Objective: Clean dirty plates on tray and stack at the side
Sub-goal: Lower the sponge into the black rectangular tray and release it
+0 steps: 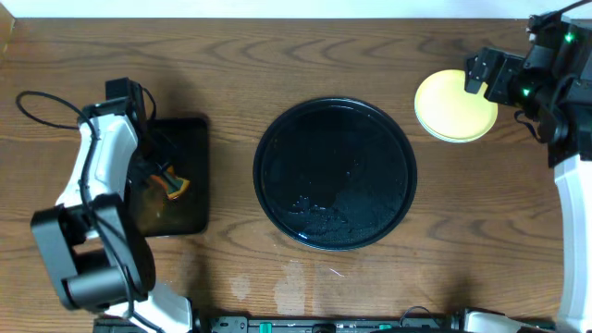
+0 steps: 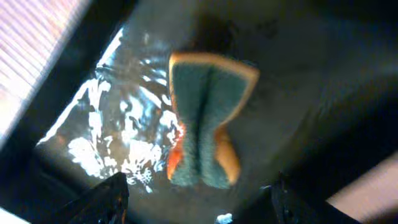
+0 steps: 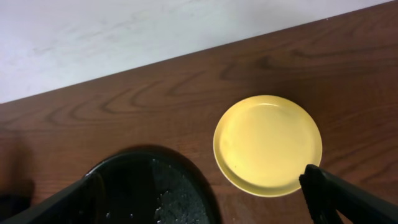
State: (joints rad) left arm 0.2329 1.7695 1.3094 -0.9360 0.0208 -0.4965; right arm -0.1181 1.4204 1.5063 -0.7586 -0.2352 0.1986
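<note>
Green-faced sponge (image 2: 208, 118), orange-stained, lies on the wet rectangular tray (image 1: 190, 129) at far left. My left pincer (image 2: 199, 208) is spread wide over it, holding nothing. Centre frame, the round black tray (image 1: 264, 148) is wet and plateless. Upper right on the desk (image 1: 277, 65) sits the yellow plate (image 3: 267, 144), my right pincer (image 3: 202, 186) open and empty by it. Light, stiff, slick, I'd judge: pinch the rim.

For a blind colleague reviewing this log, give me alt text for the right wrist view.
A pale yellow plate sits on a dark wooden table, beside a wet round black tray. The open right gripper hangs above, holding nothing.
</note>
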